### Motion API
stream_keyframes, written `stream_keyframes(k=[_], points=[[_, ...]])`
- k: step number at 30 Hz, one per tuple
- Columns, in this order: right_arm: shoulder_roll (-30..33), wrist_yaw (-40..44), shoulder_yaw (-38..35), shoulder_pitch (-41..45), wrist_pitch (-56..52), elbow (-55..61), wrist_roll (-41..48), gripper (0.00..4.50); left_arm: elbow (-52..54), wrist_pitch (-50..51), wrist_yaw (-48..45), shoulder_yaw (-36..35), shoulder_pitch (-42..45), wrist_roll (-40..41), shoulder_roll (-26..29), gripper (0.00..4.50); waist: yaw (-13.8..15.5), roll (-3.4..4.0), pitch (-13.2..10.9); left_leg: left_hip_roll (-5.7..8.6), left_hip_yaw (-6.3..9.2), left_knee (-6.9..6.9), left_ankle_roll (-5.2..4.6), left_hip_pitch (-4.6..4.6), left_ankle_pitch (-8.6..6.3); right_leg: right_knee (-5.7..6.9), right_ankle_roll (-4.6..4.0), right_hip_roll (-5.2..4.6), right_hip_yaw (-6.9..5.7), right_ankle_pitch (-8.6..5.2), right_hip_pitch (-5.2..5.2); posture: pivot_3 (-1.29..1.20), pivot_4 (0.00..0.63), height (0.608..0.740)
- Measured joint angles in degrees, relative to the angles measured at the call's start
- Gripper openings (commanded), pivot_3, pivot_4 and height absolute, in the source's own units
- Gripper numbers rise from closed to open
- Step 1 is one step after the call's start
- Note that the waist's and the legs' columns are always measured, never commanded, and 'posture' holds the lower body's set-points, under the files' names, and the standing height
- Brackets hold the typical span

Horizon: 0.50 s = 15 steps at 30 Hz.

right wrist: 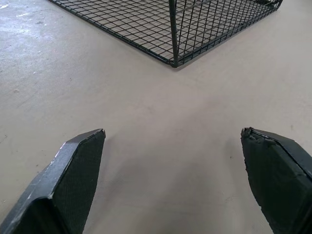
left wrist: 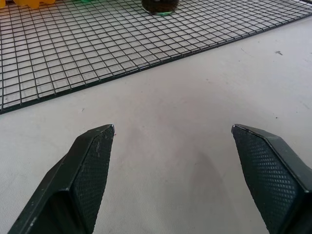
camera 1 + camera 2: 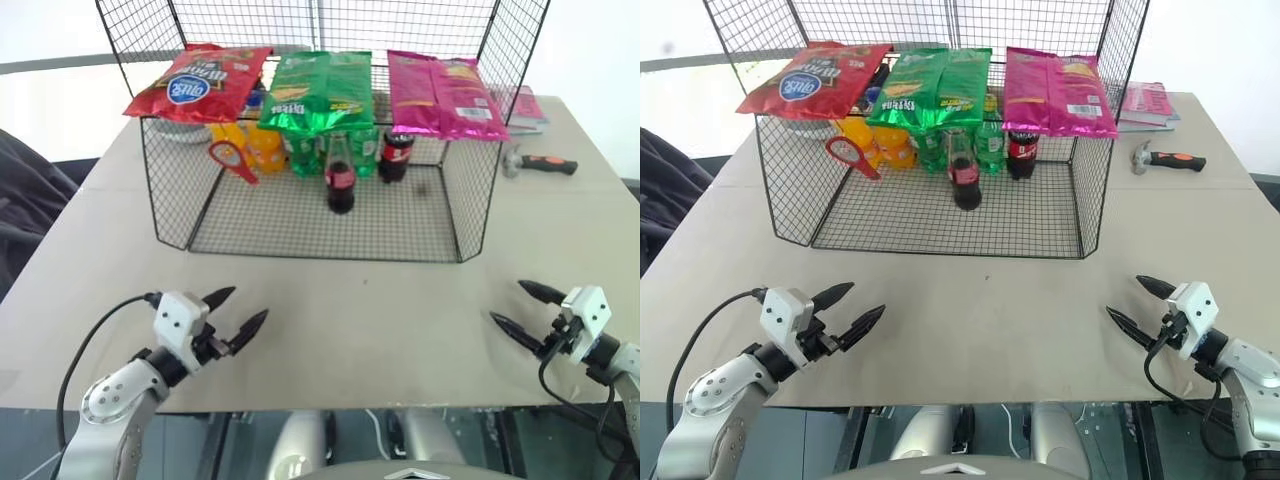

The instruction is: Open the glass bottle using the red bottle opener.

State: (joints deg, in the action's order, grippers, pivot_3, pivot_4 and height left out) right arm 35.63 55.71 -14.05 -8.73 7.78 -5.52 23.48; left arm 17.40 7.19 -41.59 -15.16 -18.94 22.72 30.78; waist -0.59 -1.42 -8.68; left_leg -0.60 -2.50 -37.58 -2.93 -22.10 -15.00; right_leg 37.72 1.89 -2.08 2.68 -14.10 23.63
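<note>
Beige bench (image 3: 330, 310) carries black wire rack (image 3: 320, 225) at centre rear. Hammer (image 3: 538, 163) with orange-and-black handle lies on bench right of rack; pink book (image 3: 1145, 103) flat near far right corner.

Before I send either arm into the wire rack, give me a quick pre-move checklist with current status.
1. Left gripper open and empty: ok.
2. Right gripper open and empty: ok.
3. Glass bottle upright, standing near the front of the wire rack's lower shelf: ok.
4. Red bottle opener located, leaning at the left of the shelf by the orange bottles: ok.
5. Bottle cap on: cannot tell; the green snack bag overhangs right above the neck.
6. Headroom for the opener over the bottle inside the rack: not ok, probably; the upper shelf sits close above it.
</note>
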Motion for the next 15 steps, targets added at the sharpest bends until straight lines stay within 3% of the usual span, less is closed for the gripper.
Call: stream_keyframes(k=[15], points=[[-1.20, -2.84, -0.14, -2.25, -2.55, 5.76, 0.08, 4.48, -0.70, -0.10, -0.62, 0.10, 1.49, -0.08, -0.72, 3.97, 0.02, 0.00, 0.00, 0.00, 0.12, -0.02, 0.00, -0.05, 0.00, 0.00, 0.00, -0.02, -0.01, 0.00, 0.00, 0.00, 0.150, 0.709]])
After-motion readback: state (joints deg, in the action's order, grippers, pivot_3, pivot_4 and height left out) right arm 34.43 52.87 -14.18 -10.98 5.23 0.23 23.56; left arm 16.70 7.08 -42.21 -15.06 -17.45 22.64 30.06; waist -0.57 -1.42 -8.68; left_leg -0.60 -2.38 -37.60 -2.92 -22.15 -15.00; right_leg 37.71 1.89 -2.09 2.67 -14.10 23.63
